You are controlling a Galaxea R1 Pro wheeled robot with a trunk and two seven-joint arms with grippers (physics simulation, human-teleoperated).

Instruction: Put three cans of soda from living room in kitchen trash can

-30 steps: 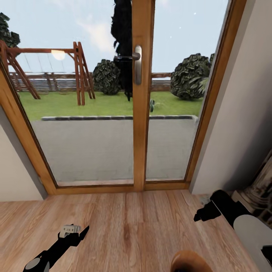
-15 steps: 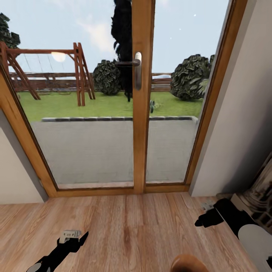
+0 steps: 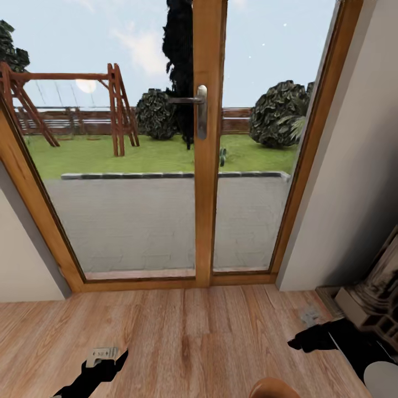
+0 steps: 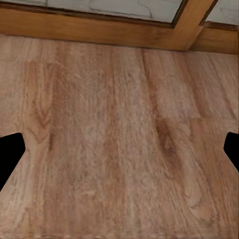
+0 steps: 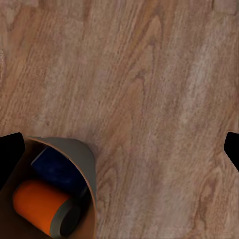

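Warm plank floor [image 3: 188,331] before wood-framed glass doors [image 3: 207,166], garden beyond.

The trash can [image 5: 74,164] stands on the planks, holding an orange soda can [image 5: 42,206] touching a blue can [image 5: 59,169]. Left gripper [image 4: 119,149] and right gripper [image 5: 119,149] hang over bare floor, jaws apart. Ornate fireplace [image 3: 376,298] at right.

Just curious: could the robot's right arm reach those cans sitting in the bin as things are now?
Probably yes. In the right wrist view the bin is open-topped, with the orange can and blue can lying uncovered inside. The right gripper hangs nearby with nothing between.
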